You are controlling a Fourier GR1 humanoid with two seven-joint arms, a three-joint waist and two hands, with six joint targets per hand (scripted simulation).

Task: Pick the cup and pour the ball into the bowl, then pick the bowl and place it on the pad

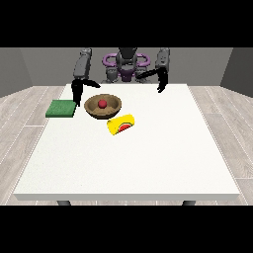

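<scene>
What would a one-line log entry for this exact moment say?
ball: in bowl | cup: on its side beside bowl | bowl: on table, not on pad | hand at view's left: between pad and bowl

Ball in bowl; pad left, cup front-right.

Brown bowl, red ball, yellow cup with watermelon pattern, green pad, white table
</scene>
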